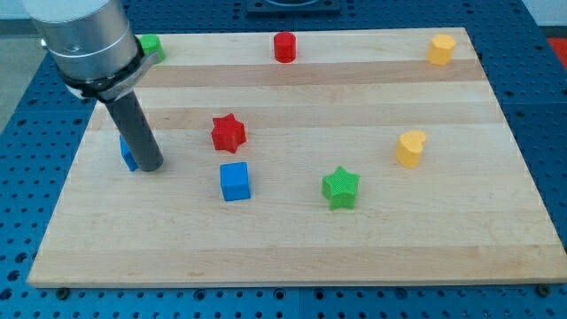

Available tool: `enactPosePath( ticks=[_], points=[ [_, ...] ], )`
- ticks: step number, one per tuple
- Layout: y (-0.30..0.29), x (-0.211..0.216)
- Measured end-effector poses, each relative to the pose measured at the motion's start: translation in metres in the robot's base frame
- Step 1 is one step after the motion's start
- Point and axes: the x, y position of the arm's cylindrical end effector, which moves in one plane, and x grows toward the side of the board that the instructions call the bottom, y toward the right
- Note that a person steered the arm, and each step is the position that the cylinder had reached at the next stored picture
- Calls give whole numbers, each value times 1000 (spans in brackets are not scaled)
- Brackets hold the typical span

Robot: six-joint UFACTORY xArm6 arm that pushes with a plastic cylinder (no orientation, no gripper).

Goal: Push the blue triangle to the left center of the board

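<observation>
The blue triangle (128,154) lies near the board's left edge at mid height; only a thin blue sliver shows, the rest is hidden behind my rod. My tip (149,166) rests on the board right against the triangle's right side. A blue cube (235,181) lies to the right of the tip, well apart from it.
A red star (228,132) lies above the blue cube. A green star (340,187) and a yellow heart (410,147) lie to the right. A red cylinder (284,46), a yellow block (440,49) and a green block (149,44) sit along the wooden board's (292,248) top edge.
</observation>
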Motion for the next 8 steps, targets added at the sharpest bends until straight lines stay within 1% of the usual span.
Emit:
enactPosePath(
  ticks=[3, 5, 6, 7, 8],
  points=[
    [-34, 3],
    [-38, 29],
    [-38, 30],
    [-38, 19],
    [-38, -2]
  ],
)
